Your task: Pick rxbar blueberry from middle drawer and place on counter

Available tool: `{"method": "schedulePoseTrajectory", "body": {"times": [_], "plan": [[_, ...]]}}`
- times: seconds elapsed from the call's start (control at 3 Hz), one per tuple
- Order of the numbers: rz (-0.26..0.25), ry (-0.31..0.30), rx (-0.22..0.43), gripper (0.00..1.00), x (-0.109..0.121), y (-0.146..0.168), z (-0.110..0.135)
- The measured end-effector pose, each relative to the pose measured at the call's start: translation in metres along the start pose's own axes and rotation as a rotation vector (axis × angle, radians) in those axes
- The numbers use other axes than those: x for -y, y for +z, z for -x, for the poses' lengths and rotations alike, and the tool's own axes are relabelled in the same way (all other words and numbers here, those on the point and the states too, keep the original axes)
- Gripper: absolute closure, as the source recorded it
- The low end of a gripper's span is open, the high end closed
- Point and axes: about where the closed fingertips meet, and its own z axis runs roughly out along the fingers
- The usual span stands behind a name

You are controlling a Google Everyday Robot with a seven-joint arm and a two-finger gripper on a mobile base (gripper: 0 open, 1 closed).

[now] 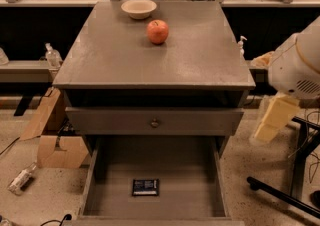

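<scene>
The rxbar blueberry (145, 187), a small dark wrapper with pale text, lies flat on the grey floor of the open middle drawer (200, 185), near its front centre. The counter (200, 55) is the grey cabinet top above it. My gripper (271, 121) hangs pale and yellowish from the white arm (299, 65) at the right. It is outside the cabinet, beside its right front corner, above and to the right of the drawer, apart from the bar.
A red apple (157, 31) and a cream bowl (138, 8) sit on the back of the counter. A shut drawer panel with a round knob (155, 123) is above the open drawer. Cardboard (52, 140) and a bottle (21, 178) lie left on the floor. A black stand leg (285, 195) crosses at right.
</scene>
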Motion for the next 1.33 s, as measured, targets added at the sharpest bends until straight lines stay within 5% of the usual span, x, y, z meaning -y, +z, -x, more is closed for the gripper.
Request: {"method": "schedulePoseTrajectory", "body": {"times": [0.33, 1.33], "plan": [[0.035, -0.017, 0.110, 0.00, -0.024, 0.066, -0.006], [-0.033, -0.001, 0.333, 0.00, -0.060, 0.246, 0.016]]}}
